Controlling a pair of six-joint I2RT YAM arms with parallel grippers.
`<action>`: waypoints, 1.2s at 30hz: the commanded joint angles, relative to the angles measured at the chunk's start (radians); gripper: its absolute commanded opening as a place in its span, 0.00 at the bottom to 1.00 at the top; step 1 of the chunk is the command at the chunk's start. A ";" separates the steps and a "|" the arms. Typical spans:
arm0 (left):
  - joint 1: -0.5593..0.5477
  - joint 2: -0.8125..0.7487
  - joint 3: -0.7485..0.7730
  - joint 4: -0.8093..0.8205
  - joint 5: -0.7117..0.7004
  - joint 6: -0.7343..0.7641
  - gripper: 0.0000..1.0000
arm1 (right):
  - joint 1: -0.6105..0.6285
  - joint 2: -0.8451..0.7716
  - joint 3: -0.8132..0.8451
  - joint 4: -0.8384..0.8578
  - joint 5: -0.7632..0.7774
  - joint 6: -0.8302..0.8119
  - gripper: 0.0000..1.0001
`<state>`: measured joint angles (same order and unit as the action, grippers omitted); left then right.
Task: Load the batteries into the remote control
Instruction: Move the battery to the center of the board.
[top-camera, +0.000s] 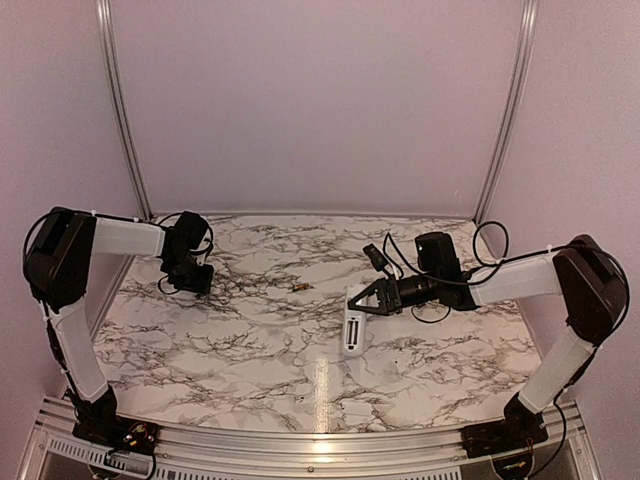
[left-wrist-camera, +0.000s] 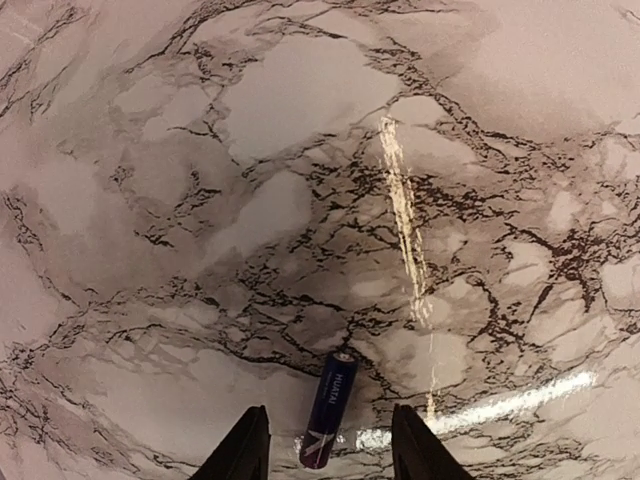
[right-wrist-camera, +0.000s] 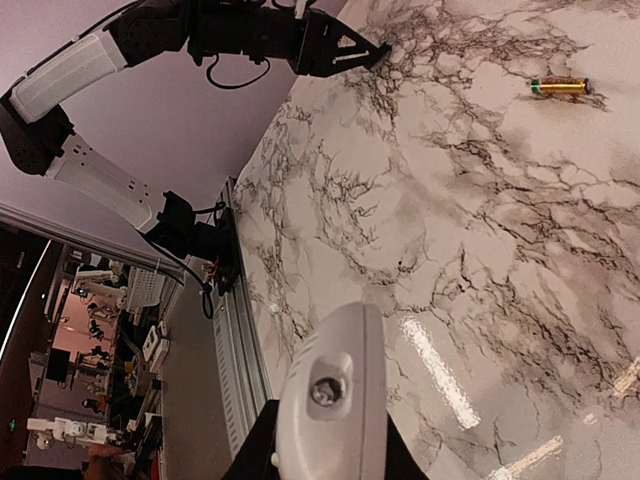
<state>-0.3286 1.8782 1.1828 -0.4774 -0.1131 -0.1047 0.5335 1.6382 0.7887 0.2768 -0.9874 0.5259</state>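
A dark blue battery lies on the marble table, between the fingers of my left gripper. The jaws stand apart on either side of it with a gap on each side. From above, that gripper points down at the far left of the table and hides this battery. A golden battery lies alone near the table's middle. My right gripper is shut on the top end of the white remote control, which hangs tilted down toward the table.
The marble tabletop has an aluminium rail along its near edge. Pink walls and metal posts close in the back and sides. A black cable loop hangs under the right wrist.
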 joint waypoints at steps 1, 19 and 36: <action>0.012 0.047 0.027 -0.018 -0.001 0.008 0.41 | -0.007 0.019 0.043 0.014 -0.019 -0.002 0.00; -0.151 0.059 0.012 -0.004 0.104 -0.004 0.04 | -0.044 -0.020 0.006 0.060 -0.006 0.023 0.00; -0.500 0.033 -0.006 0.149 0.257 -0.091 0.00 | -0.073 -0.081 -0.211 0.536 0.020 0.175 0.00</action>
<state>-0.8051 1.9312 1.2007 -0.3950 0.1238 -0.1719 0.4641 1.5639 0.5980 0.6281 -0.9798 0.6582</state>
